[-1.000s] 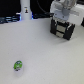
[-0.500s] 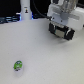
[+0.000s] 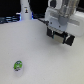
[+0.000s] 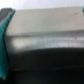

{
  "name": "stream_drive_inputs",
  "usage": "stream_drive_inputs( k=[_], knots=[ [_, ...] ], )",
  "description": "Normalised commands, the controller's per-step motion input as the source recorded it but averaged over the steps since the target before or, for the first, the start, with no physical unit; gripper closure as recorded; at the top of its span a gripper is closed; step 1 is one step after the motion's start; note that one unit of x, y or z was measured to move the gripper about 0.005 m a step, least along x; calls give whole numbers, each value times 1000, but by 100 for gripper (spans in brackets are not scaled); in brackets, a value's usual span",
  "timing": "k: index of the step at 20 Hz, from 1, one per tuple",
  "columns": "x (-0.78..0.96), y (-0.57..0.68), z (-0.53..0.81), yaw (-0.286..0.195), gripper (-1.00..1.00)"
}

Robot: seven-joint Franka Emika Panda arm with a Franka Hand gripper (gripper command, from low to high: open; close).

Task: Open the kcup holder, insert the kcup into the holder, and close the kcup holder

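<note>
White table (image 3: 35,45), green kcup (image 3: 17,65)

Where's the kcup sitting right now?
In the exterior view the kcup lies alone on the white table, low on that view's left, well apart from the tool at the upper right.

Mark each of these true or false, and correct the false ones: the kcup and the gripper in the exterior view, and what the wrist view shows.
1. The kcup lies on the white table. True.
2. The gripper holds the kcup. False: the kcup lies apart from it, toward the exterior view's left.
3. The kcup's top is red. False: it is green.
4. The gripper is at the kcup holder on the exterior view's right. True.
5. The wrist view shows the kcup. False: it shows only a blurred grey and dark surface close up.
</note>
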Motion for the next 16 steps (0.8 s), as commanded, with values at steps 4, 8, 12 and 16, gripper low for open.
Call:
stream_drive_inputs(
  k=[4, 8, 12, 16],
  knots=[
    [753, -395, 88, -68, -100],
    [501, -194, 90, -57, -100],
    [308, -269, 246, -98, -100],
    [358, -506, 330, -159, -100]
  ],
)
